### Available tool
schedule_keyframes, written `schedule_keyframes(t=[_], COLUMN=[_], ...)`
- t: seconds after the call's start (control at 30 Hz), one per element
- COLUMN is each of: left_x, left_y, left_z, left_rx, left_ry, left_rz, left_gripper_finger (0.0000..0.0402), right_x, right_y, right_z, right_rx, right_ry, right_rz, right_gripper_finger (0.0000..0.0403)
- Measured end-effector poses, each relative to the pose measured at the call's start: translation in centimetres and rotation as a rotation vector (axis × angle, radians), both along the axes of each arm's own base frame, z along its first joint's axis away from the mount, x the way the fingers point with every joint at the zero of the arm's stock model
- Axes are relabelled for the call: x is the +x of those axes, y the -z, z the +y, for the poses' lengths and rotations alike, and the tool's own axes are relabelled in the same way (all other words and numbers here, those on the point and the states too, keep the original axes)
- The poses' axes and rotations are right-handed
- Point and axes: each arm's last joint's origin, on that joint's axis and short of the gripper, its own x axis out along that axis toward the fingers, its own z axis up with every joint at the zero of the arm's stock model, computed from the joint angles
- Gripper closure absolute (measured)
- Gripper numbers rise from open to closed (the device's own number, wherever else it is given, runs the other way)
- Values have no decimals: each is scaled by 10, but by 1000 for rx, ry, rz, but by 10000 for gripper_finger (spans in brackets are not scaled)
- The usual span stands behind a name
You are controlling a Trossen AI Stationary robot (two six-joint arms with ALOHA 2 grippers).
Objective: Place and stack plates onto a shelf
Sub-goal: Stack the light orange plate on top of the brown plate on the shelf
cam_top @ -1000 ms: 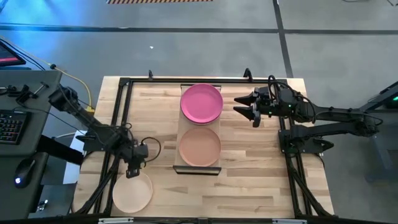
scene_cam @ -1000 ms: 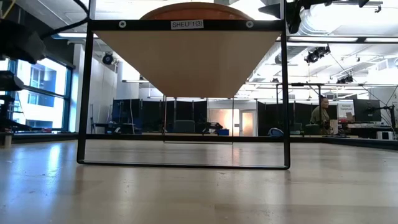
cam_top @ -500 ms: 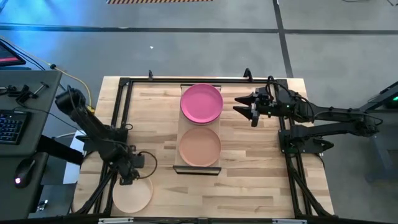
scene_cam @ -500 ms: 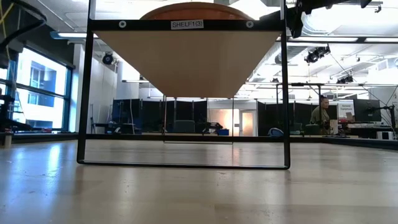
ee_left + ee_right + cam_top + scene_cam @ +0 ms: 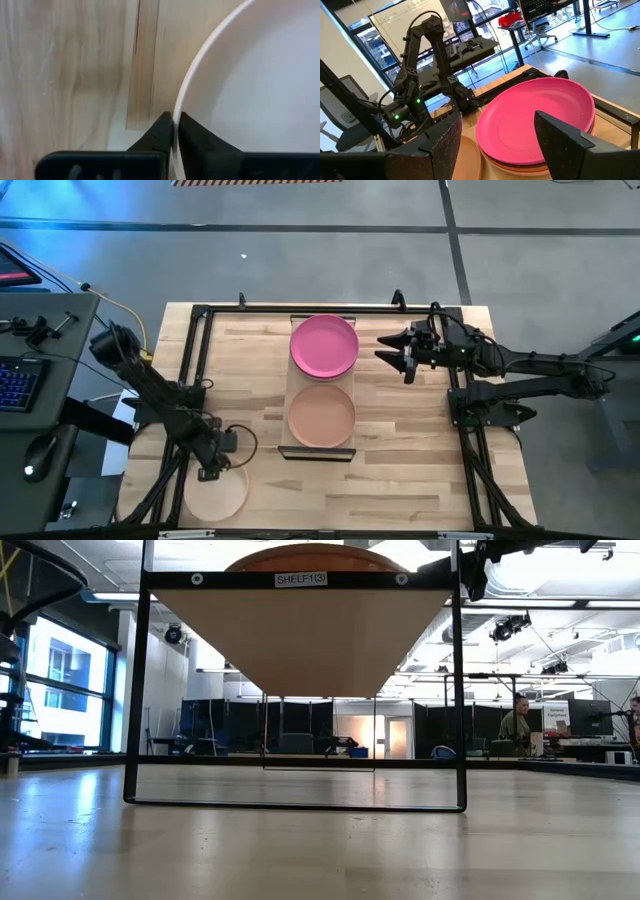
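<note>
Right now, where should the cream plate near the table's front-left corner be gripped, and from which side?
By its thin raised rim, from above at the back edge, slightly left. The cream plate lies flat on the table, so only the rim offers a hold. The left pincer already straddles it there.

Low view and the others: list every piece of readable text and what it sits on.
"SHELF1(3)": a small white label on the dark top front edge of the shelf, low view.
High view: a red-lit screen at the far left edge is too small to read.
Wrist views: no readable text.
</note>
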Motion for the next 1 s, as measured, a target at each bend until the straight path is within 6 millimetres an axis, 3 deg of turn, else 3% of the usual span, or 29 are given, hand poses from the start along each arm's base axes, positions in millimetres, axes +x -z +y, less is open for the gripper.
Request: schedule_keyframes(t=[0.33, 0.53, 0.77, 0.9, 1.0], left_x=[5, 13, 6, 12, 30], left_y=[-30, -82, -159, -194, -216], left_z=[15, 25, 53, 74, 92], left_rx=[-114, -256, -277, -212, -172], left_ry=[-120, -146, -164, -324, -474], left_rz=[-77, -87, -105, -252, -387], left_gripper_finger=[399, 400, 401, 401, 401], right_x=[0, 0, -1, -1, -1], right_y=[2, 3, 4, 3, 3], right_z=[0, 0, -2, -3, -3], right_rx=[0, 2, -5, -8, -9], right_ry=[-1, 0, 68, 104, 107], right_rz=[21, 35, 39, 37, 38], right_gripper_finger=[171, 171, 171, 171, 171])
